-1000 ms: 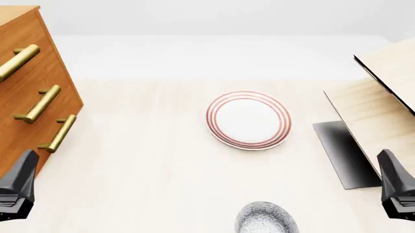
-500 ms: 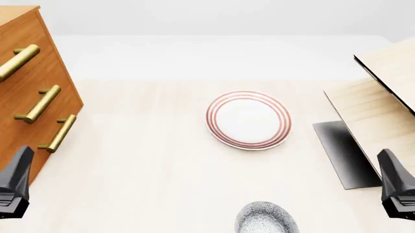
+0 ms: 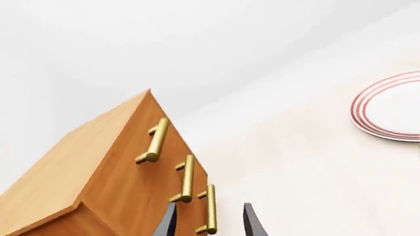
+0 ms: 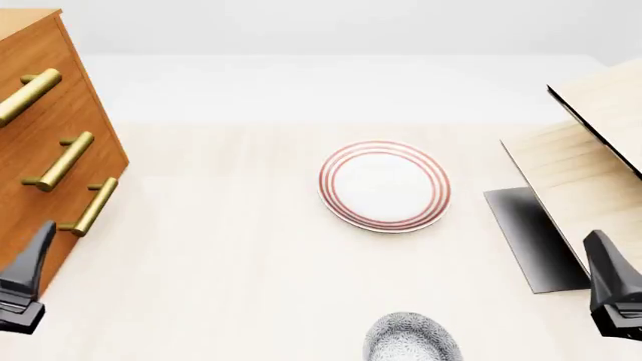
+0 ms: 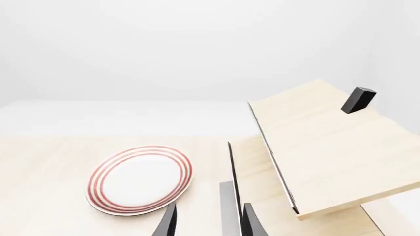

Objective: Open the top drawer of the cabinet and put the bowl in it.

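I judge the step in hand is reaching for the top drawer [image 4: 30, 86] of the cabinet [image 4: 45, 143]: I should lift my left end effector [image 3: 208, 221], empty with fingers slightly parted, and straddle the brass handle [image 3: 153, 142] squarely. That handle sits above and beyond it. The bowl [image 4: 411, 338] waits on the tabletop [image 4: 221, 271], between both arms.

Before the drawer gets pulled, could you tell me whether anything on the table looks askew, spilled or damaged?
Nothing stands out. The cabinet has all three drawers shut, the plate lies flat and the bowl sits at the near edge of the front view, only partly visible. The pale wooden structure has slanted panels, which looks like its design.
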Controlling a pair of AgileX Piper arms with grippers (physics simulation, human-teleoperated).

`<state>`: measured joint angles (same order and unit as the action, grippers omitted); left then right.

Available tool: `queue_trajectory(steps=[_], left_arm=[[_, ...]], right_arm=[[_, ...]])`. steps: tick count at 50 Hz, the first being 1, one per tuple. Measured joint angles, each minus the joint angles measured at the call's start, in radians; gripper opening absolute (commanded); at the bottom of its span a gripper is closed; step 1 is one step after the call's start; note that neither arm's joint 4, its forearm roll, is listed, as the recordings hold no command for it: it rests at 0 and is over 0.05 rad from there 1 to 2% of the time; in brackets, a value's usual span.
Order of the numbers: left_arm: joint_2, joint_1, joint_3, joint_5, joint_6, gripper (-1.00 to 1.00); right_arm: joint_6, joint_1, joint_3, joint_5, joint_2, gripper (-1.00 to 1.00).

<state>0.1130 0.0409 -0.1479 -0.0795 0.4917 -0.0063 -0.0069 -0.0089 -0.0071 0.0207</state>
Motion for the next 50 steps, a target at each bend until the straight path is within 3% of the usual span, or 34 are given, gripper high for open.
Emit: queue_trajectory(steps=[23, 35, 50], left_arm=[[0.207, -0.037, -0.007, 0.148, 0.430, 1.00], [0.331, -0.058, -0.001, 0.291, 0.649, 1.00], [0.495, -0.053, -0.036, 0.451, 0.839, 1.00]], right_arm=[[0.000, 0.000, 0.000, 0.000, 0.001, 1.00], [0.000, 0.000, 0.000, 0.000, 0.001, 1.00], [0.000, 0.000, 0.000, 0.000, 0.001, 1.00]])
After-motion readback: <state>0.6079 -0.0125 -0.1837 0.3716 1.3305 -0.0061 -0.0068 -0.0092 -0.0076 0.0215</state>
